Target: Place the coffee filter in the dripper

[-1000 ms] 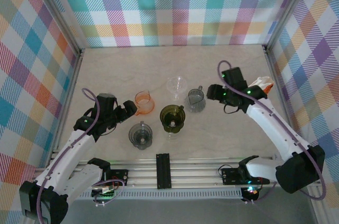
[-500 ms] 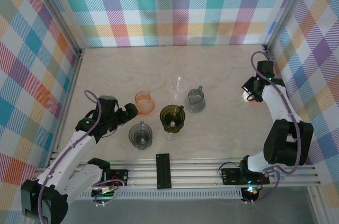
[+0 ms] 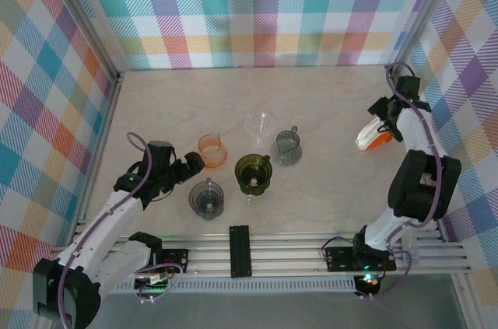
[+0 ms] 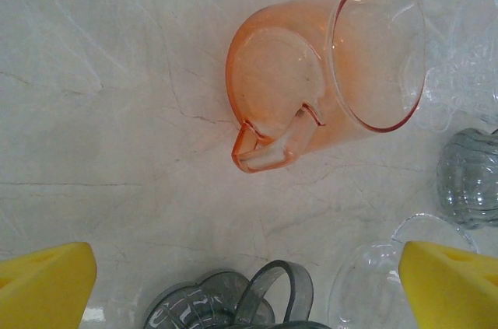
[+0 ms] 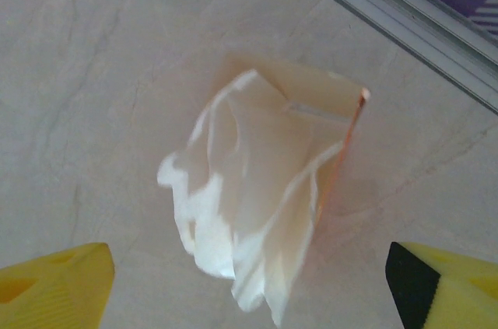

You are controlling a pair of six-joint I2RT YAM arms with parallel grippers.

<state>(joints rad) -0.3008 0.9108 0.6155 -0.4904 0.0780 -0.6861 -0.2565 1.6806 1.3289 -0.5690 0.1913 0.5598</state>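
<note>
Two tools of mine are at work on a pale marble-patterned table (image 3: 327, 189), both spread wide and pinching nothing.

Closest to the near edge stands a grey dripper (image 3: 207, 197). Just beside it, toward the right, is an olive dripper (image 3: 254, 173). My left tool (image 3: 193, 167) hovers left of centre with its yellow fingertips (image 4: 45, 282) far apart. Just past it is an orange glass jug, which my left wrist camera shows tilted, its handle pointing back toward me. The fingertips do not touch the orange jug.

Farther along, near the table's middle, a second grey dripper (image 3: 287, 146) with a handle stands right of the orange jug. A clear dripper (image 3: 261, 124) is just behind it, toward the far edge.

Well apart from all the drippers, the coffee filter (image 3: 373, 138) lies close to the right edge of the table. It is white, crumpled paper in an orange holder. My right tool (image 5: 249, 288) hangs above it, one yellow fingertip on either side, neither touching the paper.
</note>
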